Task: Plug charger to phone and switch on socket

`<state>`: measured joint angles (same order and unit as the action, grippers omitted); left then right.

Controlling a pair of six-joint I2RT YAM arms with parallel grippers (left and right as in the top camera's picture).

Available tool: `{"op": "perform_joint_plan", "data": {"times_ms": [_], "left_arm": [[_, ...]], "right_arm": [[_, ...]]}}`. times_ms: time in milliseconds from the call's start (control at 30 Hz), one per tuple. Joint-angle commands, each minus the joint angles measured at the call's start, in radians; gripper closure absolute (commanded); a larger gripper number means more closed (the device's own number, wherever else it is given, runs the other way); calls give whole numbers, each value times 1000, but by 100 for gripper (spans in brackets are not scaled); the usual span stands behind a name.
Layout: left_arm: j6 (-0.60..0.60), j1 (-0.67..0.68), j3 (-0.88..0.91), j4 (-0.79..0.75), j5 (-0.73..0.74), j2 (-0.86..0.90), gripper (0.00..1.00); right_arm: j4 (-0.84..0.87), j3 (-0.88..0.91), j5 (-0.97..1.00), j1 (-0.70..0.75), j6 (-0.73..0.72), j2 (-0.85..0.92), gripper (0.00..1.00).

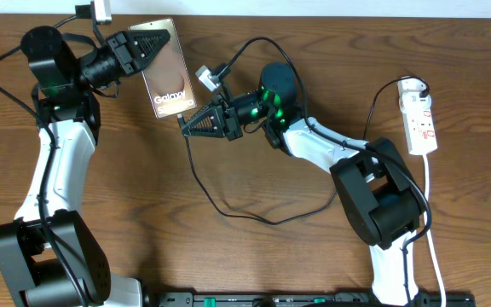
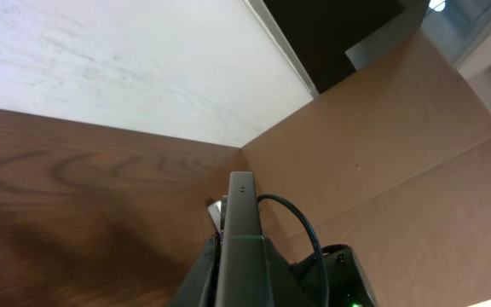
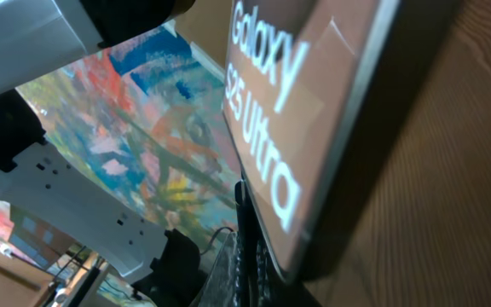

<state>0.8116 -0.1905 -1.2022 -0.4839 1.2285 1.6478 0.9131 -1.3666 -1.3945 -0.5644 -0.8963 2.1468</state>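
Observation:
My left gripper [image 1: 147, 44] is shut on the top end of the phone [image 1: 167, 72] and holds it tilted up off the table, brown face with white "Galaxy" text showing. In the left wrist view the phone [image 2: 241, 243] is seen edge-on between the fingers. My right gripper [image 1: 186, 124] is shut on the charger's connector at the phone's lower edge. In the right wrist view the phone face [image 3: 314, 102] fills the frame just above my right gripper [image 3: 250, 264]; the tip itself is hidden. The black charger cable [image 1: 228, 211] loops across the table to the white socket [image 1: 420, 115].
The socket lies at the far right with a black plug [image 1: 416, 85] at its top end and a white cord [image 1: 429, 222] running toward the front edge. The cable loop lies on the wooden table [image 1: 254, 256] between the arms. A cardboard wall [image 2: 399, 153] stands behind.

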Motion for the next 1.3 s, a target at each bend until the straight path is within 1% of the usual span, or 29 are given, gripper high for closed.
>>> {"op": "perform_joint_plan", "data": {"times_ms": [0,267,433,833,1267], "left_arm": [[6,0,-6,-16,33,-2,92],[19,0,-6,-16,31,-2,92],[47,0,-6,-16,10,-2,92],[47,2,-6,-16,18,-2,92],[16,30,-6,-16,17,-2,93]], "right_arm": [[4,-7,12,9,-9,-1,99],[4,-7,12,5,-8,-1,99],[4,-7,12,4,-9,-1,99],[4,-7,20,0,-9,-1,99],[5,-7,18,0,-24,-1,99]]}}
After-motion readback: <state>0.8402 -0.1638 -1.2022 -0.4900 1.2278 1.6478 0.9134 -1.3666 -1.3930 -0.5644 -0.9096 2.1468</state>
